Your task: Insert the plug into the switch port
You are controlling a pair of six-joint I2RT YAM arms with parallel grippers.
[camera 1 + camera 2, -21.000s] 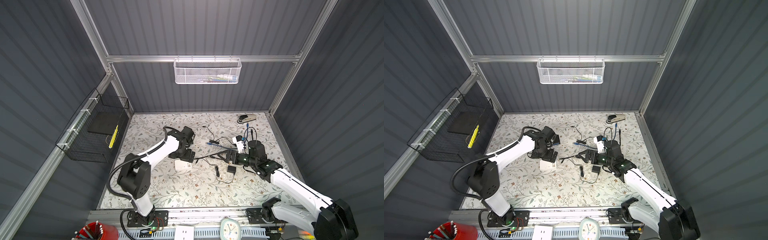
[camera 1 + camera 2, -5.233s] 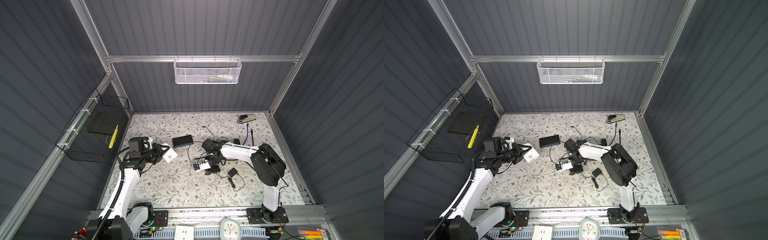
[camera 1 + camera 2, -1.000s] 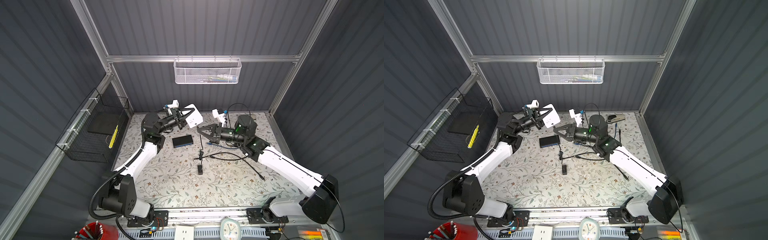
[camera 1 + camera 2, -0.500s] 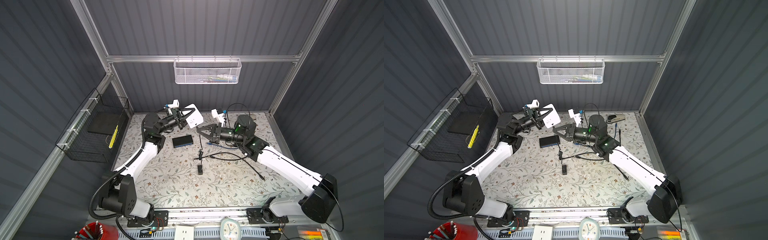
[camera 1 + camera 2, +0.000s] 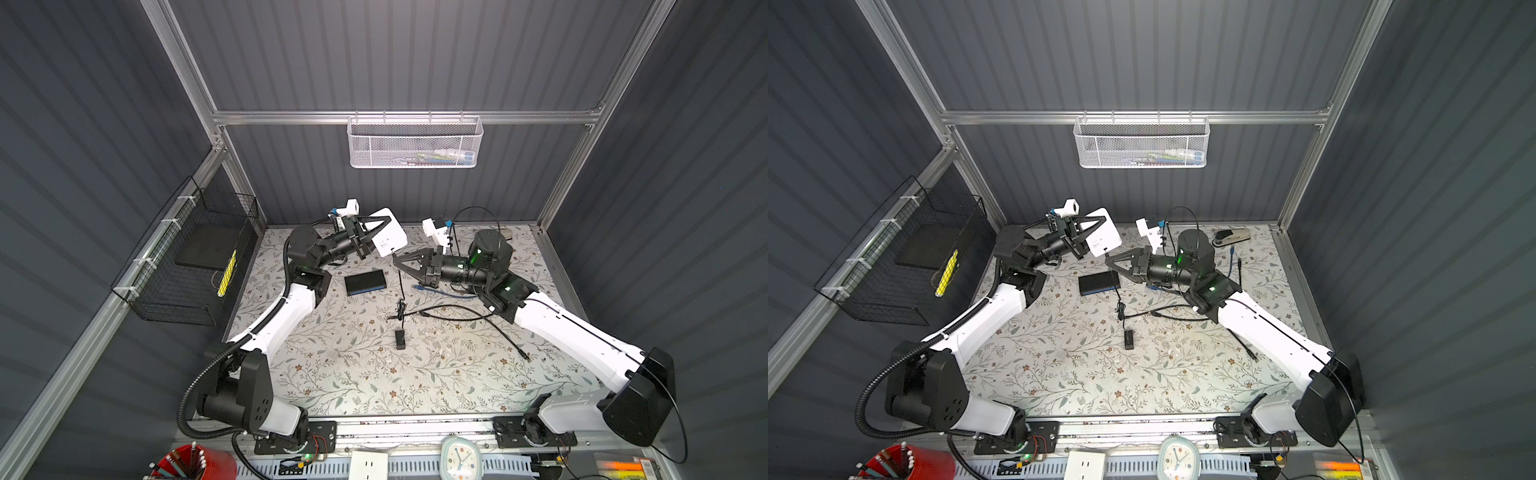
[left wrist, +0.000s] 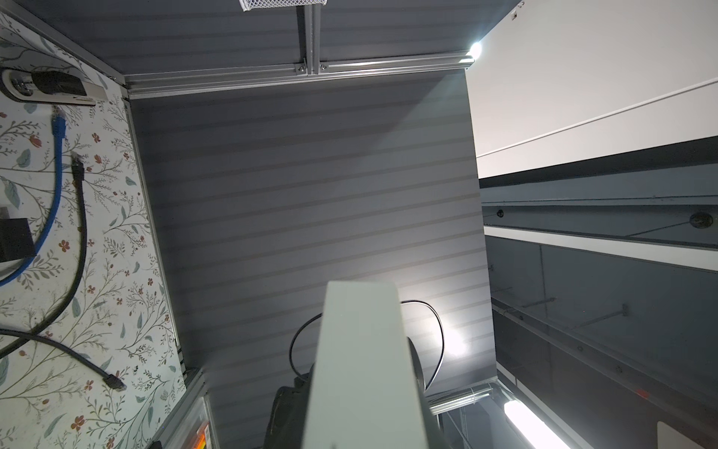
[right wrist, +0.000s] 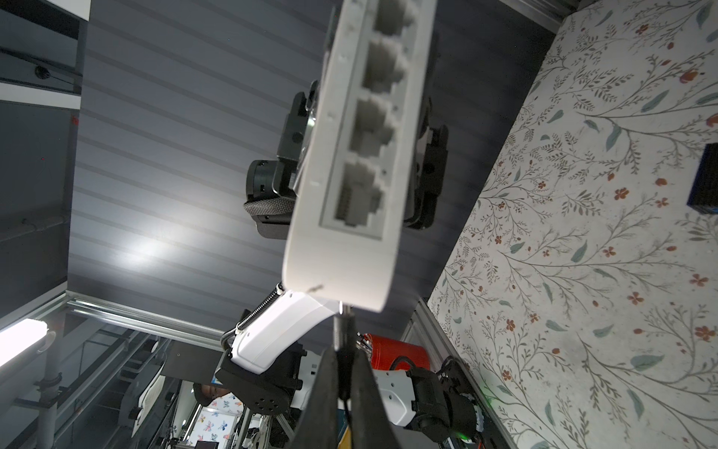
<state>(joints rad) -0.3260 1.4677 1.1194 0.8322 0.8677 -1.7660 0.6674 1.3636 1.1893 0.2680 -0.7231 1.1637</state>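
Note:
My left gripper [image 5: 369, 232] is shut on the white switch [image 5: 389, 233] and holds it raised above the table, toward the back. In the right wrist view the switch [image 7: 349, 217] shows a row of several ports [image 7: 365, 116] facing the camera. My right gripper [image 5: 395, 260] is shut on a thin black plug [image 7: 341, 330]. The plug's tip meets the switch's rounded end edge, outside the row of ports. Its cable [image 5: 400, 286] hangs down to a black adapter [image 5: 400, 339] on the table. In the left wrist view the switch [image 6: 361, 369] hides my left fingers.
A black box [image 5: 365, 282] lies on the floral table under the two grippers. A blue cable [image 5: 446, 293] and a black cable [image 5: 478, 320] trail to the right. A stapler [image 5: 1231, 237] sits at the back right, and a wire basket [image 5: 187, 257] hangs on the left wall.
The right gripper with the plug has risen well up to the switch. The left arm and the switch have risen too.

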